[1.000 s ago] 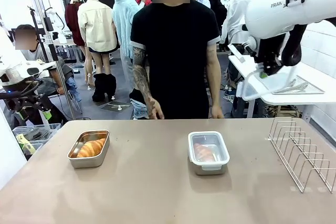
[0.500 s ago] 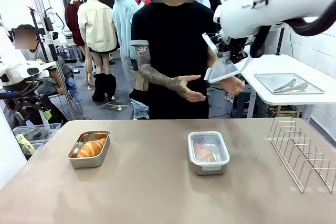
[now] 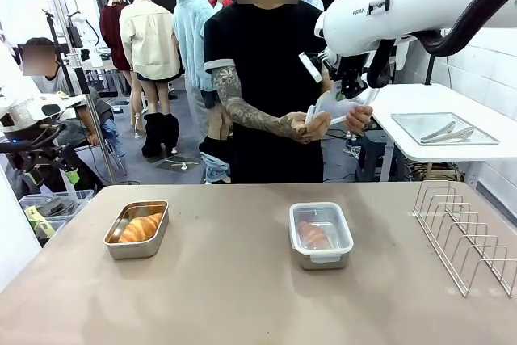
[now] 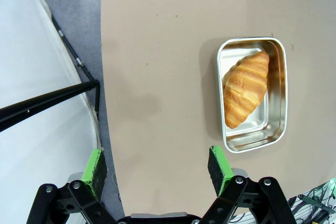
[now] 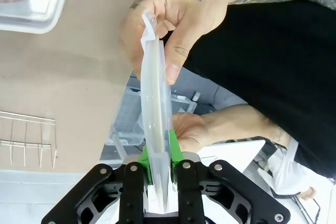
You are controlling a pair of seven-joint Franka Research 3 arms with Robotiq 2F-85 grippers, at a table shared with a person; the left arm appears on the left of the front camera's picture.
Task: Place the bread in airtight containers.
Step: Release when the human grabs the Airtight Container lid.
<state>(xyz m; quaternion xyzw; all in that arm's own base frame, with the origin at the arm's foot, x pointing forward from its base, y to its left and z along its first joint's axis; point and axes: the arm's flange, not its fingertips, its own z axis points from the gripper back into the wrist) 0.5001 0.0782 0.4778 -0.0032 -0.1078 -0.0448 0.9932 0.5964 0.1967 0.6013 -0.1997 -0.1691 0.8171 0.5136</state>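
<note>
On the tabletop [image 3: 242, 296]: open steel tin [image 3: 136, 229] at left with one croissant [image 3: 140, 227] lying inside, lidded tin [image 3: 321, 234] near centre with second croissant [image 3: 313, 235] visible through its lid, wire rack [image 3: 464, 234] at right edge. Above the far edge: right hand [image 3: 347, 93] clamped on a translucent lid [image 5: 155, 129] held on edge, person's hand [image 5: 168, 19] pinching the same lid's far end. Off to the left of the open tin: left hand [image 4: 157, 169], fingers spread wide, gripping nothing.

Shiny steel tin [image 4: 253, 94], translucent plastic lid [image 5: 155, 124], matt tan table [image 3: 242, 288].
</note>
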